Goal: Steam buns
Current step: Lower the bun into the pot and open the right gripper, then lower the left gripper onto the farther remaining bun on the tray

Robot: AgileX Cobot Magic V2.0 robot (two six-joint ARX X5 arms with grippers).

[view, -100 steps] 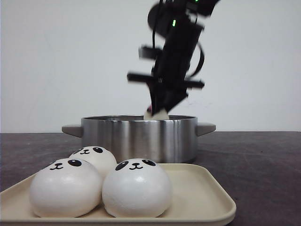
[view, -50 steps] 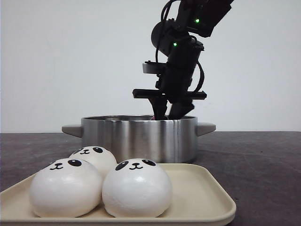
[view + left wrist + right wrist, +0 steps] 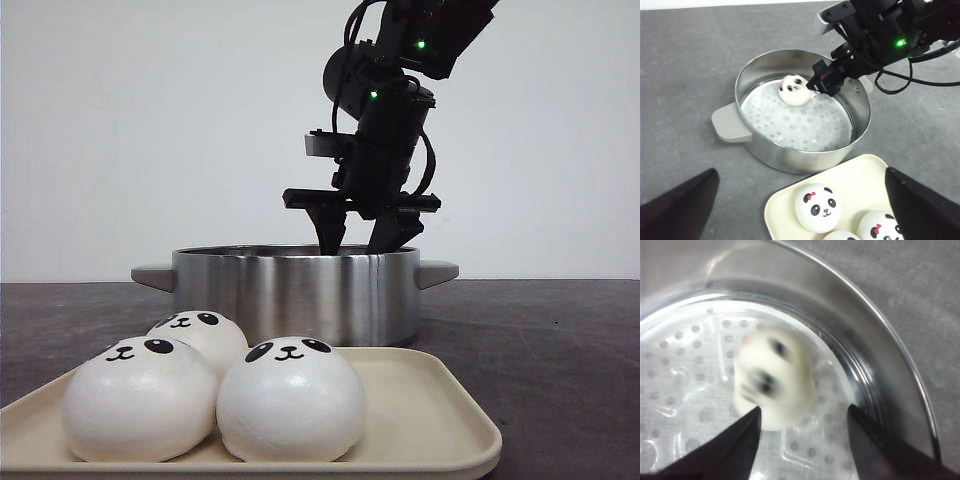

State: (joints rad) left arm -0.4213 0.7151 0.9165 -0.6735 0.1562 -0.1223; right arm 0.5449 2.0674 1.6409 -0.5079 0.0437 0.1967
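Right hand over the brushed-steel two-handled pot, fingers spread wide, nothing gripped. Fingertips just below rim level in front view, inside the pot's 1 o'clock sector as seen from the left wrist camera.

One white panda-faced bun lying on the perforated white steamer plate inside the pot, near the far wall, around 11 o'clock on the plate. Blurred in right wrist view, so possibly not settled; sits between the two open fingers there, apparently not touching either.

Three more white panda buns on the cream rounded-corner plastic tray in front of the pot: front-left bun, front-right bun, rear bun tucked behind them. All three bunched at the tray's left half, touching or nearly so.

Left hand showing only dark fingertips at the frame corners in its own view, wide apart, empty, high over the grey bench.

Judgement: one of four loaded, release step in hand. To do it well: lift straight up clear of the rim before swinging to the tray, avoid clipping the pot wall. Next bun best dropped toward the plate's open 5 o'clock area. Front-right bun looks like the easiest pick; soft skin, so light squeeze.
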